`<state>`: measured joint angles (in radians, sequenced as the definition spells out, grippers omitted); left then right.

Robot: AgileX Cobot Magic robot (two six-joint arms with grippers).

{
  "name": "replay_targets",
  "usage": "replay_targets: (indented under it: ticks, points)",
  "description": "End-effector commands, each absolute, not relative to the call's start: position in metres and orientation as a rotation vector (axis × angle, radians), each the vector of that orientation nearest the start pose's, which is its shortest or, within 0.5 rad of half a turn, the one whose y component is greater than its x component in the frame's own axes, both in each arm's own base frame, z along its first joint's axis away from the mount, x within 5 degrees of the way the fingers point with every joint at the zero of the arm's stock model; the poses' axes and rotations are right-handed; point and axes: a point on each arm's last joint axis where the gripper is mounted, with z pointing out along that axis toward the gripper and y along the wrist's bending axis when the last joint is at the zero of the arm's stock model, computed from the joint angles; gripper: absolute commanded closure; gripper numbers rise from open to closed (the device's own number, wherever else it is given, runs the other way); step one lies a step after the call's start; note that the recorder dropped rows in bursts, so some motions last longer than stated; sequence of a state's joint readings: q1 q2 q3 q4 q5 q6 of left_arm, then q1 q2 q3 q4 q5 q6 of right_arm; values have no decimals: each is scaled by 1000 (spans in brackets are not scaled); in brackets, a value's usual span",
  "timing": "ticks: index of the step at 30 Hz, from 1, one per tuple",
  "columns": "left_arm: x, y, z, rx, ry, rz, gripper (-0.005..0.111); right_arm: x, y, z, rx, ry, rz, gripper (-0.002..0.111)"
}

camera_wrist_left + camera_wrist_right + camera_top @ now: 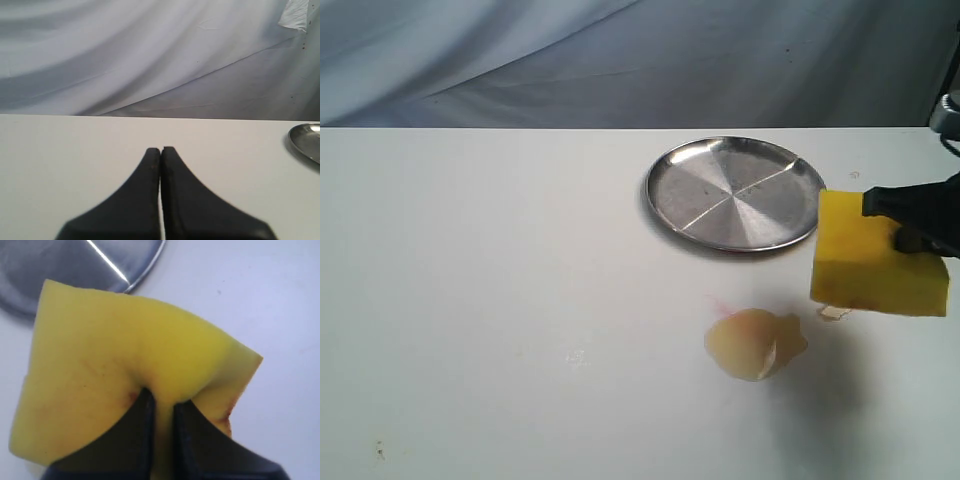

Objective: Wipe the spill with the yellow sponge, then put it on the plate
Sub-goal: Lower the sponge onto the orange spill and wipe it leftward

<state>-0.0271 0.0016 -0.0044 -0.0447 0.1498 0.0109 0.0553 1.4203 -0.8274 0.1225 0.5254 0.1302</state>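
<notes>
Right fingers: pinched narrow on the yellow sponge, creasing the foam so it cannot slip.
Yellow sponge: held clear of the bench at the right, one broad face turned down, probably ready to lower and wipe.
Spill: unwiped, just left of the sponge; a droplet lies under its left corner.
Plate: bare, beyond the spill, close for the drop-off.
Left fingers: pressed together, holding nothing, away from the work.

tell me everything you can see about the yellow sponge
The yellow sponge is a thin, bright yellow foam sheet with faint brownish specks. The right end effector pinches one edge, denting the foam. It hangs tilted, seemingly off the table, beside the rim of the plate, near the spill.
</notes>
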Motion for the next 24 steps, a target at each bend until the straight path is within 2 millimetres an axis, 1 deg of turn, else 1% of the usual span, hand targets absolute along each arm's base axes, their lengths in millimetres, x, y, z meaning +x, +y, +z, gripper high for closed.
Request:
replay_targets:
  ticks: [1,5,10,13,18,20,22,24]
  points:
    - [56,-2,200,0,1629,-52,105,277,5,221,255,2595,117,108]
    - [56,-2,200,0,1629,-52,105,282,1,203,251,2656,44,108]
    - [56,-2,200,-1,1629,-54,105,287,-1,188,202,2701,-9,108]
    - [56,-2,200,-1,1629,-54,105,289,-4,181,221,2722,-52,108]
    - [56,-2,200,-1,1629,-54,105,290,-8,180,157,2728,-130,108]
    - [56,-2,200,-1,1629,-54,105,290,-10,179,161,2728,-156,108]
    - [56,-2,200,0,1629,-52,105,291,-10,175,161,2745,-159,108]
    - [56,-2,200,0,1629,-52,105,292,-10,167,159,2773,-163,108]
